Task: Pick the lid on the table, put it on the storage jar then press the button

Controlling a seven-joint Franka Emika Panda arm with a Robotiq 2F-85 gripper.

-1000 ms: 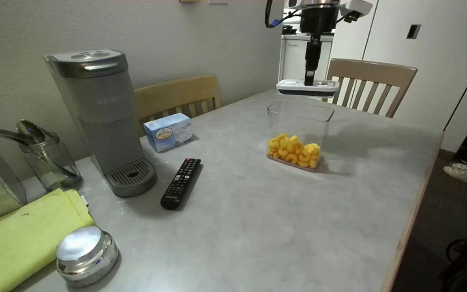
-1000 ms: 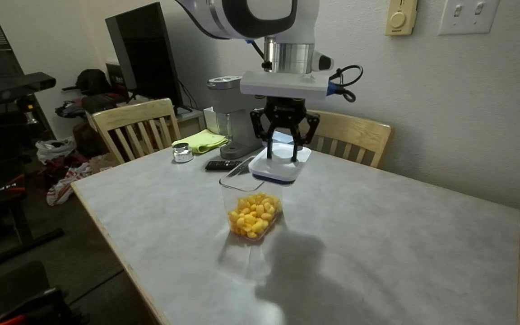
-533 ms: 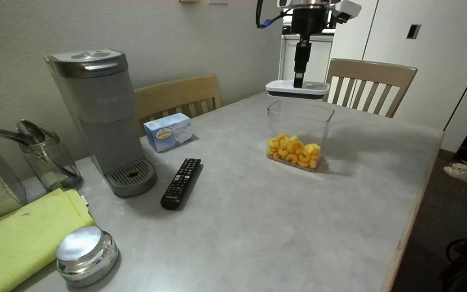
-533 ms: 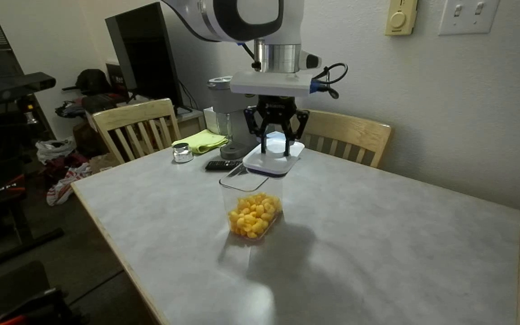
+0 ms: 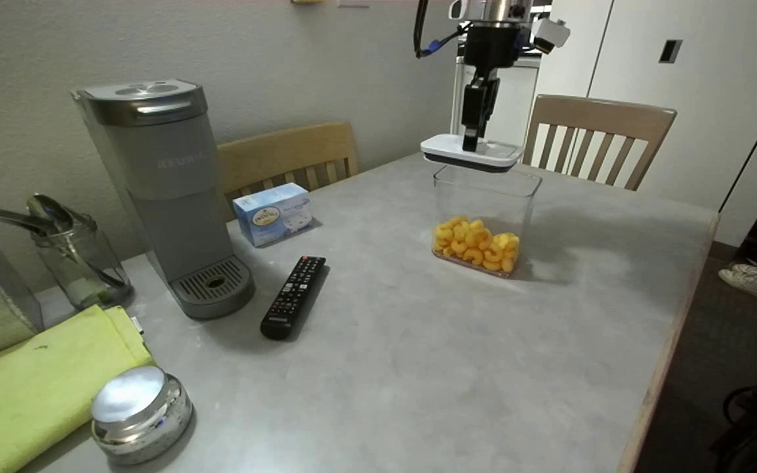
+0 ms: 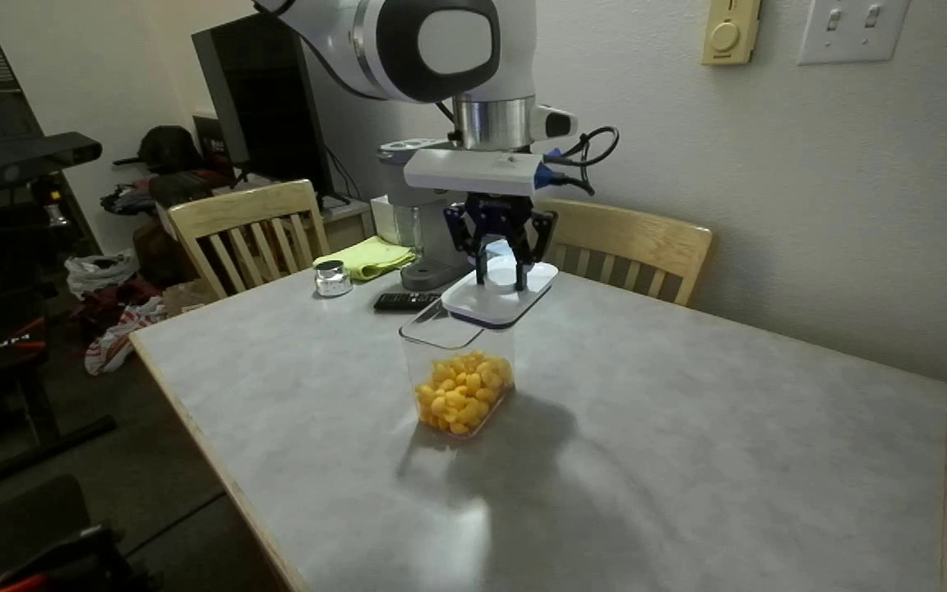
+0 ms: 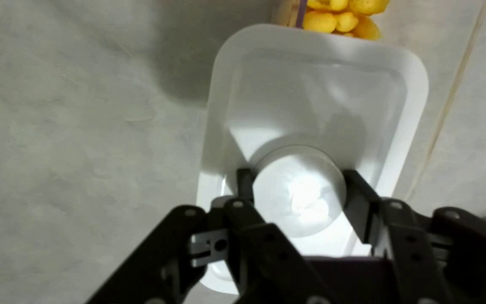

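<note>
Near the storage jar (image 5: 483, 207) — lid (image 7: 306, 93) (off the table (image 5: 418, 368)), button (image 7: 298, 190) in the pinch of the gripper (image 6: 500, 284).

In exterior view: from above tabletop (image 5: 411, 374), angled down, metal tin (image 5: 142, 417) near at 8 o'clock. In exterior view: from beyond storage jar (image 6: 432, 355), facing roughly opposite way, double light switch (image 6: 853, 31) at 2 o'clock. Both share Keurig coffee machine (image 5: 171, 177), storage jar. Wrist view: steeply down, close over lid (image 7: 310, 114), storage jar clipped at 1 o'clock.
</note>
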